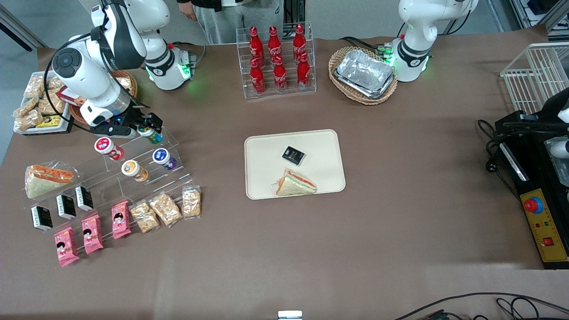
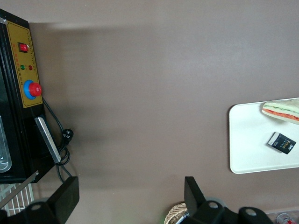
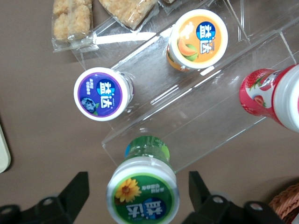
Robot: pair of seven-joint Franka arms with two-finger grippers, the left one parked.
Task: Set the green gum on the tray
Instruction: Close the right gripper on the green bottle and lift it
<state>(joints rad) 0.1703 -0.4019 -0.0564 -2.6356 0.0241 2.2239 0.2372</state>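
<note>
The green gum (image 1: 154,135) (image 3: 143,192), green-bodied with a white lid and green label, stands on the top step of a clear acrylic rack (image 1: 133,155). My gripper (image 1: 146,126) (image 3: 136,181) hangs open over it. One black finger (image 3: 77,186) is on each side of the lid, and a gap shows on both sides. The cream tray (image 1: 266,153) (image 2: 250,140) lies in the middle of the table, toward the parked arm from the rack. It holds a wrapped sandwich (image 1: 295,183) and a small black packet (image 1: 293,155).
A purple canister (image 3: 101,94), an orange one (image 3: 198,38) and a red one (image 3: 271,95) share the rack with the green gum. Snack packets (image 1: 166,208) lie nearer the front camera. Cola bottles (image 1: 276,58) and a wicker basket with a foil tray (image 1: 364,73) stand farther from the camera.
</note>
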